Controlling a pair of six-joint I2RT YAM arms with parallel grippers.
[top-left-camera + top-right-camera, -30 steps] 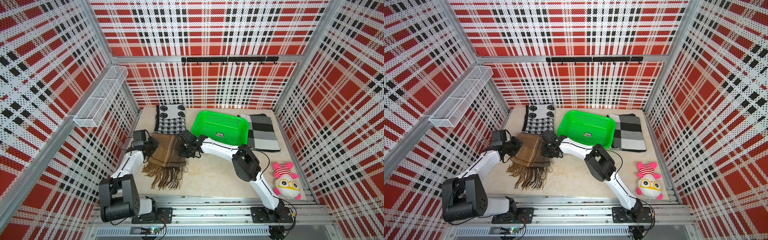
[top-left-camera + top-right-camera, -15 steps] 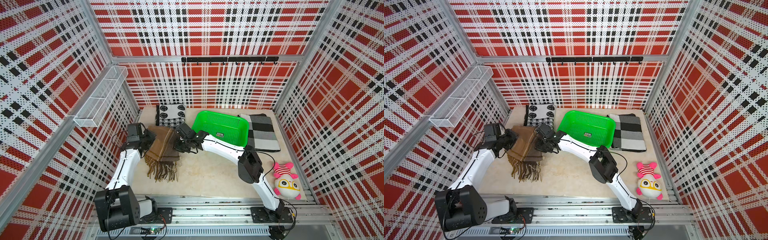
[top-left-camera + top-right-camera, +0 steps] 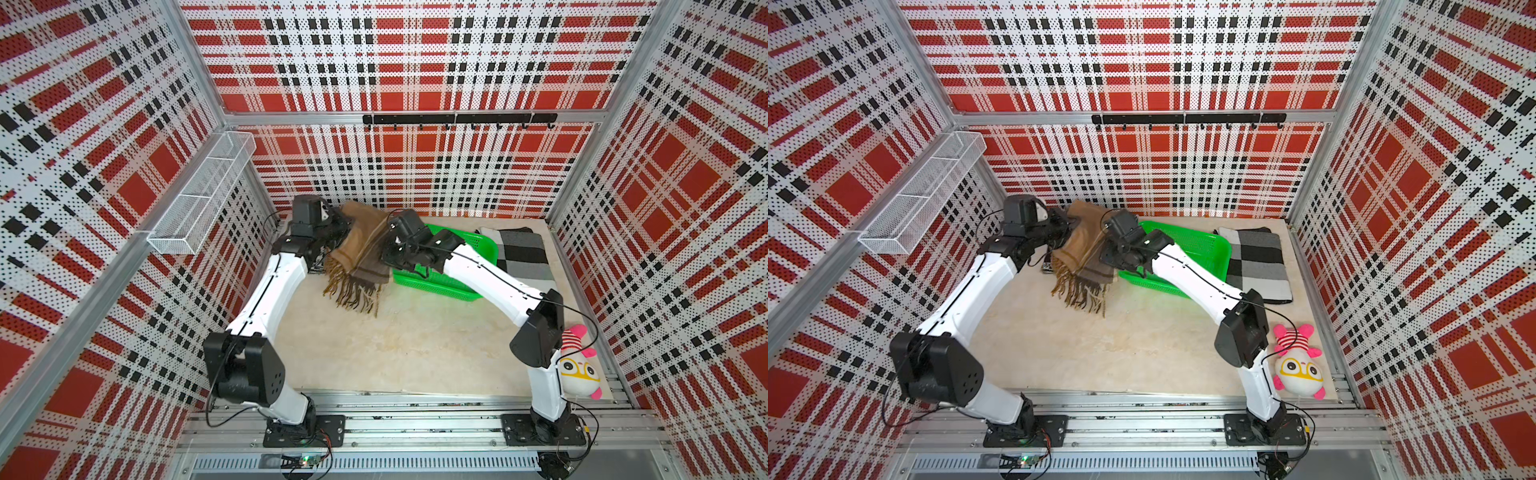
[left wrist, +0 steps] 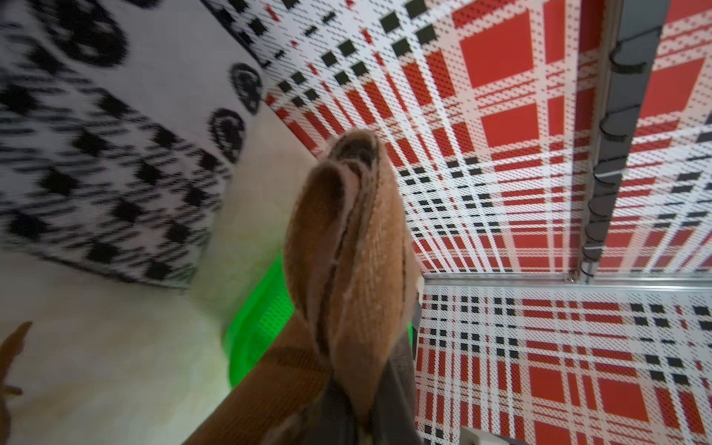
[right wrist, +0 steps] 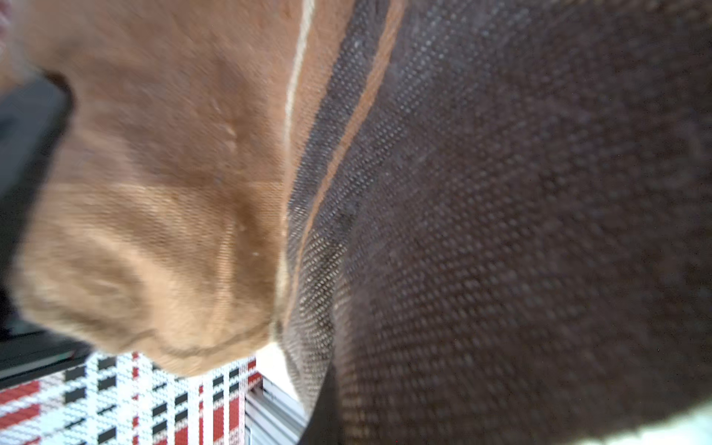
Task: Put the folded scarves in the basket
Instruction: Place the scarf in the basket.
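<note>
2 arms are holding the brown scarf [image 3: 360, 249] up: left gripper [image 3: 341, 226] & right gripper [image 3: 385, 249] are each pinching fabric, jaws clamped. It's hanging just beside the green basket [image 3: 484, 245].

We log two matching arms, left arm [image 3: 270, 299] and right arm [image 3: 486, 282]: glossy white tapered links and chunky matte black joint housings [image 3: 243, 370], with small holes dotting the shoulder cover. Thin black cables [image 3: 263, 288] run along the links. Black base plates [image 3: 305, 430] with corner screws sit on an aluminium rail [image 3: 415, 428].
</note>
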